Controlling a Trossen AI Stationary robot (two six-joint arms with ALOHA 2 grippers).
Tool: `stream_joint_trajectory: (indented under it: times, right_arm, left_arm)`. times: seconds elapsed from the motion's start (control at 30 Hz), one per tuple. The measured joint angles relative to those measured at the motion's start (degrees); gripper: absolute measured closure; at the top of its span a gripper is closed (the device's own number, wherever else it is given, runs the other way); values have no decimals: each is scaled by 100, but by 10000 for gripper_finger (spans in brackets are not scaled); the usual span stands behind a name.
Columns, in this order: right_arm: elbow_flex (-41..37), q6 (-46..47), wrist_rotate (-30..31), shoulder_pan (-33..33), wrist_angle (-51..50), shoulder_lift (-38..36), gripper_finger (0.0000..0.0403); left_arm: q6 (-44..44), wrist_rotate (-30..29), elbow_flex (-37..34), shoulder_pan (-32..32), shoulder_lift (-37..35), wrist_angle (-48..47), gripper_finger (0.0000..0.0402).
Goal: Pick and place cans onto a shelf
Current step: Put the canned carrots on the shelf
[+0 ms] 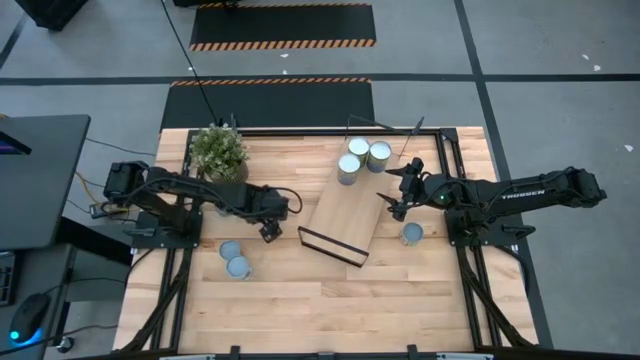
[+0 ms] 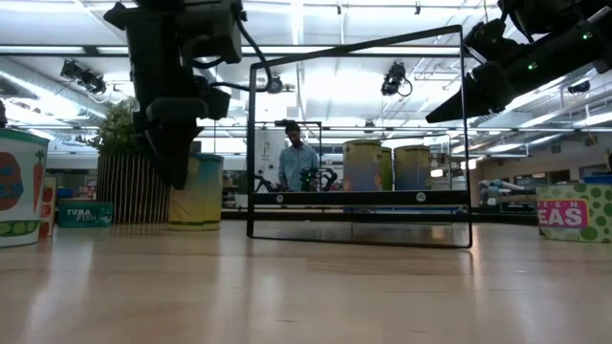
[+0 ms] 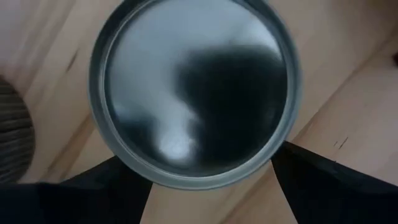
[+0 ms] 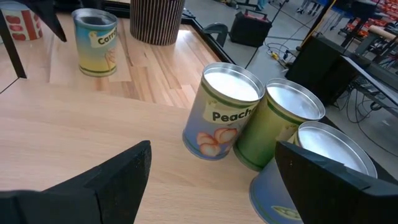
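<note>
The table (image 1: pixel 330 300) carries the shelf (image 1: pixel 345 220) near its middle, lying slantwise. The plant (image 1: pixel 218 152) stands at the shelf's ten o'clock. Three cans (image 1: pixel 358 149) cluster at the shelf's twelve o'clock end, two more cans (image 1: pixel 233 258) sit at its eight o'clock, and one can (image 1: pixel 412 233) at its three o'clock. The left gripper (image 1: pixel 268 226), at nine o'clock, hangs spread wide just beside a can (image 3: pixel 194 87), not gripping. The right gripper (image 1: pixel 397 192), at two o'clock, is wide and empty.
</note>
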Motion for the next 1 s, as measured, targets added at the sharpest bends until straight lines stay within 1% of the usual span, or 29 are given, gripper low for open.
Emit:
stream_joint_trajectory:
  times: [0.1, 0.17, 0.3, 0.47, 0.7, 0.8, 1.0]
  right_arm:
    - [0, 0, 0, 2, 0, 0, 53]
    - [0, 0, 0, 0, 0, 0, 53]
    - [0, 0, 0, 0, 4, 0, 53]
    - [0, 0, -2, 1, 26, 0, 53]
    - [0, 0, -54, 1, 26, 0, 53]
    - [0, 0, -70, 2, 26, 0, 53]
    - [0, 0, -70, 0, 26, 0, 53]
  left_arm:
    - [122, -146, 0, 2, 0, 71, 85]
    - [-3, -282, 0, 7, 0, 90, 85]
    - [-206, -277, 0, 118, 0, 155, 85]
    - [-55, -114, 0, 235, 0, 889, 85]
    - [-4, -297, 0, 358, 2, 1470, 85]
    - [31, -595, 2, 354, 2, 1546, 85]
    - [695, -686, 2, 354, 2, 1543, 85]
